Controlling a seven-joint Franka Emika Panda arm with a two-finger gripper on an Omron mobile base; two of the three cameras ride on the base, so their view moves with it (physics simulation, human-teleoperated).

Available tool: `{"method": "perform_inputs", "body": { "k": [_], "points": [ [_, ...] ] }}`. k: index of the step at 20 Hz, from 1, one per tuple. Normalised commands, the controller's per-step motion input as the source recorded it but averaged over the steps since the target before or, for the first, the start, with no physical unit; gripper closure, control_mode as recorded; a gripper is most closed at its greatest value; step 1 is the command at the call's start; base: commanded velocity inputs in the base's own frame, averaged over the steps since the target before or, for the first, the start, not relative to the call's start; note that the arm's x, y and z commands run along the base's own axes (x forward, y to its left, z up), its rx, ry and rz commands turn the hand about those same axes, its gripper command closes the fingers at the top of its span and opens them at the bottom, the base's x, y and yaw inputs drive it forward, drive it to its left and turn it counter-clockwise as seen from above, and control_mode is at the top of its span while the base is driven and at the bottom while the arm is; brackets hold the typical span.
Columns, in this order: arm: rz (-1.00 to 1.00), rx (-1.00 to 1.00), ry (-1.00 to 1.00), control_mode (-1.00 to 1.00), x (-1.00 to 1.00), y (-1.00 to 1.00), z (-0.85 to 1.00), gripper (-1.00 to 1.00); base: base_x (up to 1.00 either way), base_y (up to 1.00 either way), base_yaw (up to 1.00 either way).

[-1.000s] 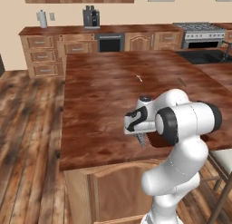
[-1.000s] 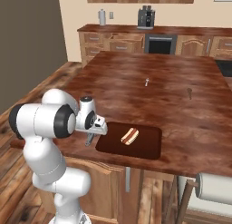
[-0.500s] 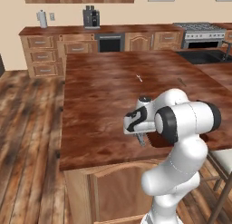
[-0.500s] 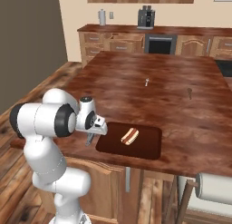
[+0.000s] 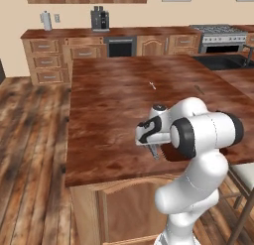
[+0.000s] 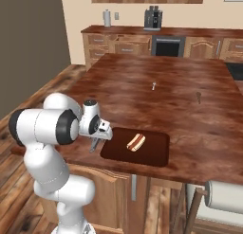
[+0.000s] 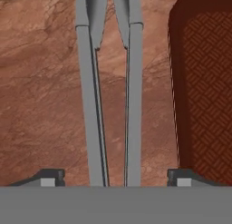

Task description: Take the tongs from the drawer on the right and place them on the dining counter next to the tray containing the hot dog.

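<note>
Clearly the pincer (image 7: 116,177) stood released, its tips wide of the tongs (image 7: 110,91), which lay along the dining bench (image 5: 109,100) between them, touched by neither. From left to right: bare bench top ran out toward the near-left corner, then came the tongs, then just beside them the rim of the tray (image 7: 174,82) holding the hot dog (image 6: 136,142). Risk, as I judged it: a careless lift could snag a tong arm and drag it over the near edge or onto the tray. Straight up looked safest, with open air above
</note>
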Motion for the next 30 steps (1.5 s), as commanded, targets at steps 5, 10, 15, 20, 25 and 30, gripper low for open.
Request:
{"method": "perform_inputs", "body": {
  "k": [5, 10, 15, 20, 25, 30],
  "points": [
    [0.00, 0.00, -0.06, -1.00, 0.00, 0.00, 0.44, -1.00, 0.00, 0.00, 0.00],
    [0.00, 0.00, -0.06, -1.00, -0.02, 0.00, 0.61, -1.00, 0.00, 0.00, 0.00],
    [0.00, 0.00, -0.08, -1.00, -0.14, -0.05, 0.69, -1.00, 0.00, 0.00, 0.00],
    [0.00, 0.00, -0.15, -1.00, -0.21, -0.09, 0.69, -1.00, 0.00, 0.00, 0.00],
    [0.00, 0.00, -0.19, -1.00, -0.10, -0.10, 0.59, -1.00, 0.00, 0.00, 0.00],
    [0.00, 0.00, -0.17, -1.00, -0.07, -0.01, 0.57, -1.00, 0.00, 0.00, 0.00]
  ]
}}
